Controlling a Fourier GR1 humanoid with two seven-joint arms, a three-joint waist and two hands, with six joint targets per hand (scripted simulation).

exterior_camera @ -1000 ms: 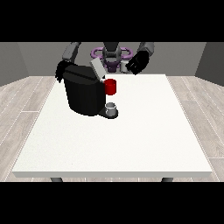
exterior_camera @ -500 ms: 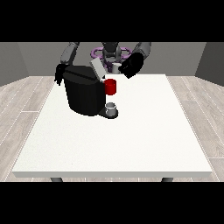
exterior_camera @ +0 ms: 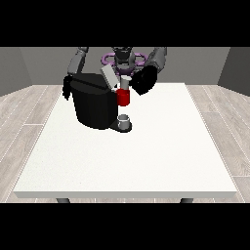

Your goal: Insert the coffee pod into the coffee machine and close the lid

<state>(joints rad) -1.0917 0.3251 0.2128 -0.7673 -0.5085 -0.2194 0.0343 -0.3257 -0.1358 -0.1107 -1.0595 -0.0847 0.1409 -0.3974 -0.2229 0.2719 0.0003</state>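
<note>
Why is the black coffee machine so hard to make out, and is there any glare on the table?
Front view: lighting is even, the white table shows no glare; the coffee machine is uniformly dark, so its edges blend with the hand at the view's left.

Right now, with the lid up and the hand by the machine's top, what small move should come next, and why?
Probably ease the hand at the view's right slightly leftward and down, seating the coffee pod in the coffee machine. The pod stands just above the red front part, the lid is tilted open beside it, and whether the pod is already seated cannot be told.
</note>
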